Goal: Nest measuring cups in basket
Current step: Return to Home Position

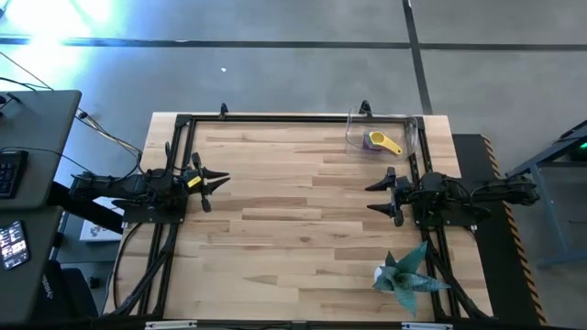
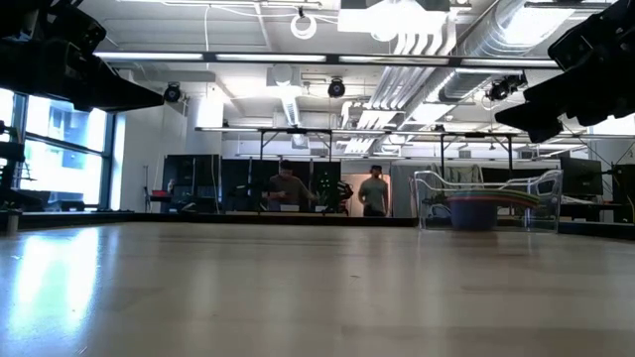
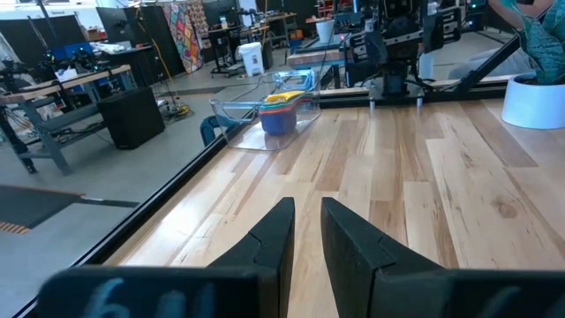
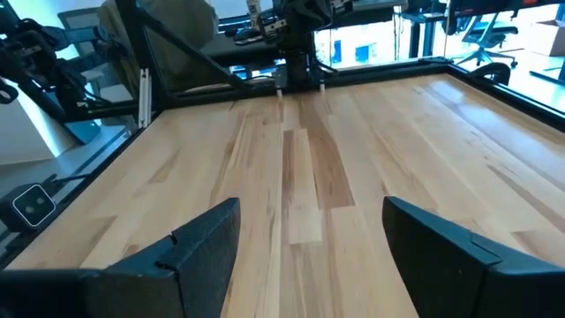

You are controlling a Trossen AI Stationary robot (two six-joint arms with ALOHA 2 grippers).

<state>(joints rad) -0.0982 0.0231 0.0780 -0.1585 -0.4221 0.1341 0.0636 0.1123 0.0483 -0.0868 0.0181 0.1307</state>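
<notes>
Finding the measuring cups (image 1: 376,140) nested as one stack inside the basket (image 1: 350,136), yellow handle angling toward the right arm's side. Noting the right gripper (image 1: 374,198) hanging near the basket, fingers spread wide, gripping nothing. Noting the left gripper (image 1: 216,181) waiting well apart from the basket, showing only a narrow gap. Judging nesting finished, with open boards between both grippers leaving room for retreating.

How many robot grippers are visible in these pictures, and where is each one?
2. The left gripper hangs over the left side of the table, jaws a narrow gap apart; the right gripper over its right side, jaws wide open.
</notes>
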